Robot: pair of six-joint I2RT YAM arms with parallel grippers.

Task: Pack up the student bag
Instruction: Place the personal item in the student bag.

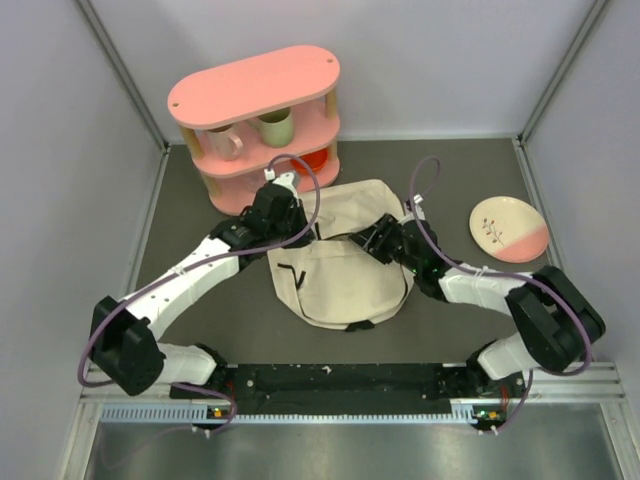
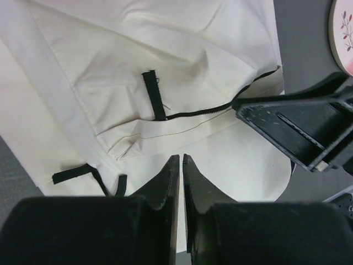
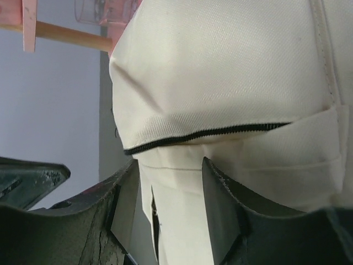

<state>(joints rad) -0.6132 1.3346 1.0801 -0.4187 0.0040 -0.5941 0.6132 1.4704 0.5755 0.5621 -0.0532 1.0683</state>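
Clamping student bag [image 3: 231, 72], right end effector [image 3: 170, 165]

Grey table [image 1: 375, 160] with student bag [image 1: 345, 285], pink shelf [image 1: 255, 90], plate [image 1: 508, 228]

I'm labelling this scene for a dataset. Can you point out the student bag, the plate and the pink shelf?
student bag [image 1: 340, 278]: top external view, its front panel.
plate [image 1: 508, 221]: top external view, its cream middle.
pink shelf [image 1: 255, 85]: top external view, its top board.
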